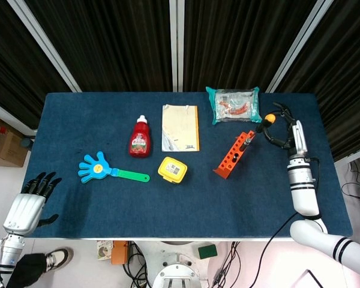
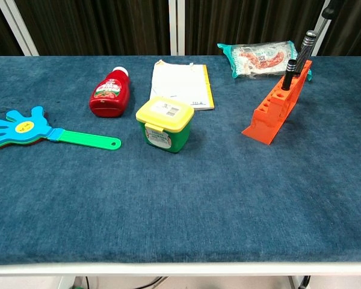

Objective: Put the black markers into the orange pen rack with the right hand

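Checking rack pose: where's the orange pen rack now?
Head view: orange pen rack sits right of centre on the table, below the snack packet, between the yellow-lidded tub and the right hand.

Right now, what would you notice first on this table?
Probably the bright orange pen rack on the right side, with black markers standing in its far end. Next, the blue hand-shaped clapper with a green handle on the left, and the red ketchup bottle beside a notebook in the middle.

Head view overhead, chest view low frontal; shared blue table (image 1: 78, 204).
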Motion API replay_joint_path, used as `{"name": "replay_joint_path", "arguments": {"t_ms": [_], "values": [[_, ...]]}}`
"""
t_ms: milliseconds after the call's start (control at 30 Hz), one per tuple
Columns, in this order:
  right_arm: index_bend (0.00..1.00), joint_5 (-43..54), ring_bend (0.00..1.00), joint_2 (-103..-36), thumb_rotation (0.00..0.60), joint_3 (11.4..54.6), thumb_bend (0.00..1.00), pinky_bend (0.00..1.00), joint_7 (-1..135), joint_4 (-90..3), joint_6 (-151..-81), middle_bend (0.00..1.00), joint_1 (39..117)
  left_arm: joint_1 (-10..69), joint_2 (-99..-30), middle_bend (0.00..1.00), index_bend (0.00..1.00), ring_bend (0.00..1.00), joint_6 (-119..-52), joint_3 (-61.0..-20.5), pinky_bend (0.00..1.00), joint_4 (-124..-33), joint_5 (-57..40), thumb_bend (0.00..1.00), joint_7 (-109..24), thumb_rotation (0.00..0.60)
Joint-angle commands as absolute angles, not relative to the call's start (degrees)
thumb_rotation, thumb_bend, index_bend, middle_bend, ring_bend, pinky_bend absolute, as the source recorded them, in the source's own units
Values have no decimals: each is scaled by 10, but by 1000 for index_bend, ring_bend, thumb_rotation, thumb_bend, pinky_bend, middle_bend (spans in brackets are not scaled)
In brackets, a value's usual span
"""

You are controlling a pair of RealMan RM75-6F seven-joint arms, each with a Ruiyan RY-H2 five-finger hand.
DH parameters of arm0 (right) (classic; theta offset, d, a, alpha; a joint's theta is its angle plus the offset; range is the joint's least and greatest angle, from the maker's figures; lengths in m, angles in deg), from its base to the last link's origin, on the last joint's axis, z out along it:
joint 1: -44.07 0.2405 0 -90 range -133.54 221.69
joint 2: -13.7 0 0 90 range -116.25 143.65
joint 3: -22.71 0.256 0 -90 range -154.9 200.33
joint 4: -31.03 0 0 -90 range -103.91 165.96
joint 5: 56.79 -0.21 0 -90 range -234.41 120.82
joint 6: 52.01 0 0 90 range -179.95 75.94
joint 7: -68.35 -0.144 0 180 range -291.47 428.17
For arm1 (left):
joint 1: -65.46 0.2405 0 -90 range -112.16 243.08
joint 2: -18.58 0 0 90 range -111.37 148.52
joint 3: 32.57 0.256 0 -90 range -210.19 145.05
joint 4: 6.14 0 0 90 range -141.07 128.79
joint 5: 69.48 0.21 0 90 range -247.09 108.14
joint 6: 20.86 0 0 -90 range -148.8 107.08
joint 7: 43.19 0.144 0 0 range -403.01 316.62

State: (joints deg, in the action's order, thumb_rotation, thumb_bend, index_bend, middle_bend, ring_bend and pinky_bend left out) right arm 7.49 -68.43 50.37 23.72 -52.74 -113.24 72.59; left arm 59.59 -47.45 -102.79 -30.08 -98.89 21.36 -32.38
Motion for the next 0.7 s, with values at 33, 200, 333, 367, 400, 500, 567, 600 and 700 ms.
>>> {"name": "replay_joint_path", "arguments": {"t_ms": [33, 200, 333, 367, 400, 500, 567, 600, 700], "values": [[670, 76, 0, -689, 600, 503, 342, 0, 236, -523, -1134, 136, 727, 594, -475, 70, 145, 29, -1023, -301, 186, -989, 212, 56, -322, 600], [670, 69, 0, -696, 600, 503, 343, 0, 245, -514, -1134, 136, 730, 593, -476, 70, 145, 29, -1023, -301, 186, -989, 213, 56, -322, 600], [674, 58, 0, -702, 600, 503, 346, 0, 250, -508, -1126, 125, 732, 593, -475, 70, 145, 29, -1024, -301, 186, -988, 212, 56, -325, 600], [673, 57, 0, -703, 600, 503, 346, 0, 250, -507, -1125, 123, 733, 593, -475, 70, 145, 29, -1023, -301, 186, -989, 211, 56, -325, 600], [670, 56, 0, -703, 600, 503, 346, 0, 251, -507, -1123, 121, 734, 593, -474, 70, 145, 28, -1022, -301, 186, -989, 211, 56, -326, 600], [653, 48, 0, -705, 600, 503, 345, 0, 255, -507, -1117, 117, 735, 593, -474, 70, 145, 29, -1023, -300, 186, -989, 213, 56, -326, 600], [639, 46, 0, -704, 600, 504, 344, 0, 260, -508, -1114, 112, 736, 593, -473, 70, 145, 29, -1024, -300, 186, -989, 213, 56, -328, 600], [635, 46, 0, -705, 600, 504, 344, 0, 262, -508, -1114, 110, 737, 593, -473, 70, 145, 29, -1025, -301, 186, -989, 213, 56, -328, 600], [616, 44, 0, -706, 600, 504, 343, 0, 266, -507, -1113, 102, 737, 593, -472, 70, 145, 29, -1026, -301, 186, -988, 213, 56, -331, 600]]}}
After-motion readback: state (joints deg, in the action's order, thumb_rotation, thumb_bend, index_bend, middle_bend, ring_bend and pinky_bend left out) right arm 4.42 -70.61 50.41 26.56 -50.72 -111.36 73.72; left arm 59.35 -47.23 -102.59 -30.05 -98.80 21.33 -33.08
